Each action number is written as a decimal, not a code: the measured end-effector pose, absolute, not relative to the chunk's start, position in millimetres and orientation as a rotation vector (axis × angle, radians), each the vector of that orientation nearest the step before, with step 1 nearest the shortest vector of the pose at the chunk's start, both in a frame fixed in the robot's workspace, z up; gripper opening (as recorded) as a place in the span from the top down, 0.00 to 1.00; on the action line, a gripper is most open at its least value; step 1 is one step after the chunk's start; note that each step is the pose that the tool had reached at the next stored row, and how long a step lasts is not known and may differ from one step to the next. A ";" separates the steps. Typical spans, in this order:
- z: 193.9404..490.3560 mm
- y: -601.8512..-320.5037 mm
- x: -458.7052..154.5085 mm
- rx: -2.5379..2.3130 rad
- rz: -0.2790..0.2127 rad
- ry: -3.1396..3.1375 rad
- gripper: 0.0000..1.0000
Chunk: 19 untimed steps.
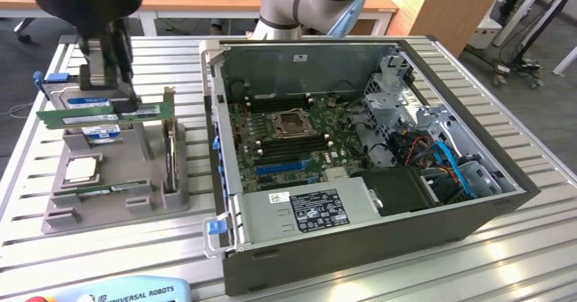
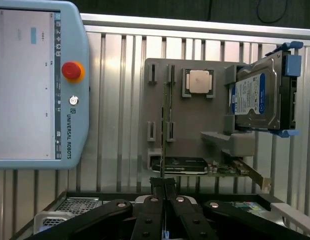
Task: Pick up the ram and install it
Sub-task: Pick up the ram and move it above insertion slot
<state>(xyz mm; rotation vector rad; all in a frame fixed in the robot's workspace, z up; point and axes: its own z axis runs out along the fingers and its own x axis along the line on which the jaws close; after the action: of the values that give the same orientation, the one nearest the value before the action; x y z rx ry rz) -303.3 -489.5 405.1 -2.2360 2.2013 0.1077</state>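
Exterior view: end effector (image 1: 124, 106) clenches the ram (image 1: 77, 117) above grey tray (image 1: 108, 211) (hard drive (image 1: 101, 132) close behind).

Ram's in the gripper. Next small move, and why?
Probably carry it toward the exterior view's right, to the open case: the gripper is shut on the ram, which hangs above the grey holder, and the memory slots look empty.

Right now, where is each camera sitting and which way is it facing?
Exterior view: off the arm, above the table, looking down at the open computer case and grey holder; the arm and the fingers gripping the ram show.
Wrist view: on the wrist, looking past the fingers down at the holder and teach pendant.
Both share the holder, hard drive, processor and teach pendant.
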 end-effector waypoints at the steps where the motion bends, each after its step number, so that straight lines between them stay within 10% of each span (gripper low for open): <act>1: 405.0 -489.4 -299.6 -2.236 0.108 2.201 0.89; 19: 405.1 -488.7 -229.6 -2.236 0.108 2.201 0.89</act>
<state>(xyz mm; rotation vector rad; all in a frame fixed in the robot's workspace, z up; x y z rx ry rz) -229.6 -488.7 405.1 -2.2360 2.2013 0.1078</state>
